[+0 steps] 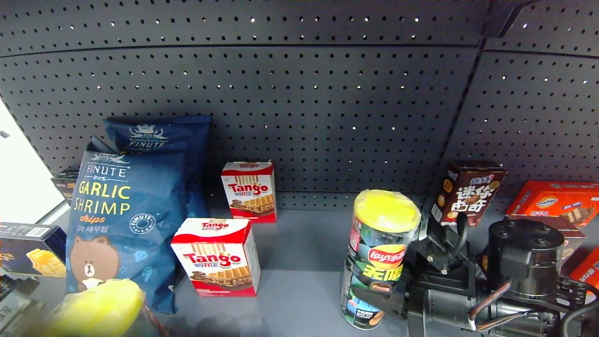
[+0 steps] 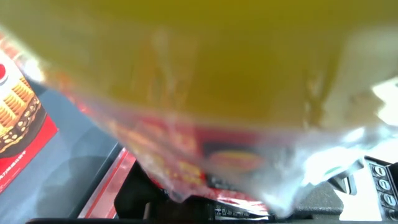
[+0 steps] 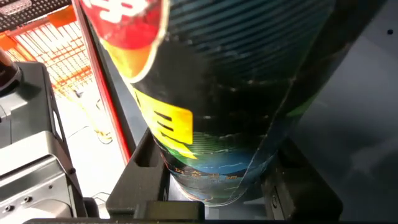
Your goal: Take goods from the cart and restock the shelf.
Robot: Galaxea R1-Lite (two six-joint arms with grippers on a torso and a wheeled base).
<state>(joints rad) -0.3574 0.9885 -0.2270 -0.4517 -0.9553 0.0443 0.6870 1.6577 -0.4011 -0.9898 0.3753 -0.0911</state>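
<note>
**Canister Being Seated on the Shelf**

The shelf [image 1: 304, 252] is being restocked. The chip canister [image 1: 383, 252] is being held upright near its front, clamped low by the right gripper [image 1: 372, 302]. Its base should be being kept flat, clear of the brown box [image 1: 468, 189], before release.

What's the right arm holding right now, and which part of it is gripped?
The right gripper holds the yellow-lidded chips can, upright, clamped around its lower body, well below the lid.
</note>
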